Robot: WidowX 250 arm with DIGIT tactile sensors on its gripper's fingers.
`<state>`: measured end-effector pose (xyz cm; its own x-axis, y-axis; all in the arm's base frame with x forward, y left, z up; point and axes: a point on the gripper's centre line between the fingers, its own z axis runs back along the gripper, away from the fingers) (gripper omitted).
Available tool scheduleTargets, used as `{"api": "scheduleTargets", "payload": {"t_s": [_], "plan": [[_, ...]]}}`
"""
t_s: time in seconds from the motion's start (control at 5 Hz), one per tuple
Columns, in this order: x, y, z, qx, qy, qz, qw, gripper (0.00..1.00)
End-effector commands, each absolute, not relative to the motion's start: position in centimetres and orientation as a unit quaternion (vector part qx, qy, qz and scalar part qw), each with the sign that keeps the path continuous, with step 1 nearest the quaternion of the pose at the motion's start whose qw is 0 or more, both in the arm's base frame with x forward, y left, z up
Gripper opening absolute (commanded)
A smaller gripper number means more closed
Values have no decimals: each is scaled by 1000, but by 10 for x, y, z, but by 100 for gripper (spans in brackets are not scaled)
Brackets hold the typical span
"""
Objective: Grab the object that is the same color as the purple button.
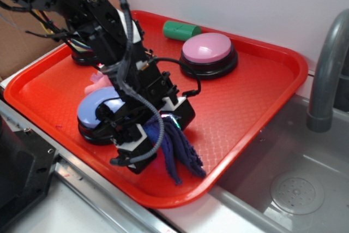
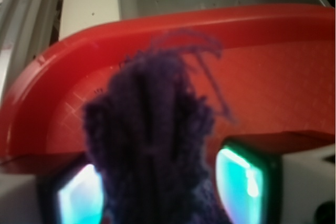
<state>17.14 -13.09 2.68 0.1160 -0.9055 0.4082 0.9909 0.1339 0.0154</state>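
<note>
Gripper [image 1: 158,135] has its jaws closed on the purple cloth [image 1: 180,151], which rests near the red tray [image 1: 262,96]'s front edge beside the purple button [image 1: 95,107]. Best to lift straight up, grip firm.

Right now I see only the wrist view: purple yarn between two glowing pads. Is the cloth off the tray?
Observer: No. In the exterior view the purple cloth lies at the gripper, and its lower strands seem to reach the red tray.
Operator: Where is the purple button?
Observer: Right beside the gripper, the purple button sits partly hidden behind the arm.
Operator: Anything else close?
Observer: A pink plush toy lies just behind that button.
</note>
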Motion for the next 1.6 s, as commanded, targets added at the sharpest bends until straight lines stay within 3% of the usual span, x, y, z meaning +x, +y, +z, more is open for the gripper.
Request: {"api": "scheduleTargets", "payload": {"t_s": [0.0, 0.2, 0.6, 0.8, 1.0, 1.4], "plan": [[173, -134, 40, -107, -179, -641, 738, 0], [183, -127, 53, -96, -184, -613, 763, 0], [218, -102, 112, -76, -170, -490, 851, 0], [229, -75, 138, -42, -111, -404, 907, 0], [226, -29, 158, -22, -81, -289, 953, 0], [200, 25, 173, 38, -48, -92, 994, 0]]}}
